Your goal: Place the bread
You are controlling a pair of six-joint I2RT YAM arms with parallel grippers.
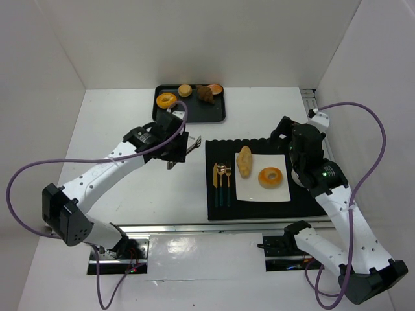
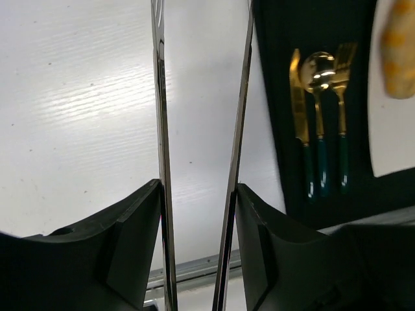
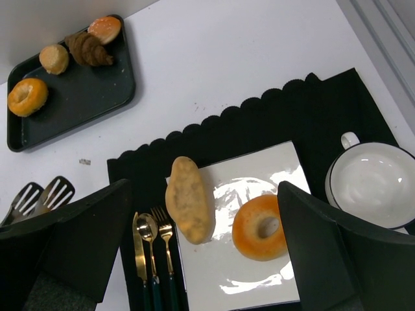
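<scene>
1. Black fingers of the left hand (image 2: pixel 198 188) fill the bottom of its wrist view. They are pressed onto a pair of metal tongs (image 2: pixel 160 97). The two blades run up the frame with a gap between them and nothing caught in it, above the bare tabletop (image 2: pixel 78 97).
2. In the middle of the right wrist view lies the bread (image 3: pixel 189 201), a long pale roll. It rests on the left edge of the white plate (image 3: pixel 220 278) and partly overhangs the black placemat (image 3: pixel 259 123).
3. It is probably light, with a dry crust and a soft crumb. Taking it across the narrow middle would balance the ends. A hard pinch would likely dent it, and on that rim it may roll.
4. On the plate a bagel (image 3: pixel 246 236) sits to the roll's right, apart from it. The gold cutlery (image 2: pixel 320 71) lies on the mat just beside the plate.
5. Wide apart at the lower corners, the right hand (image 3: pixel 203 183) holds nothing.
6. At the right edge stands a cup (image 3: pixel 373 181). In the upper left is a dark tray (image 3: pixel 84 97) carrying four more baked pieces.
</scene>
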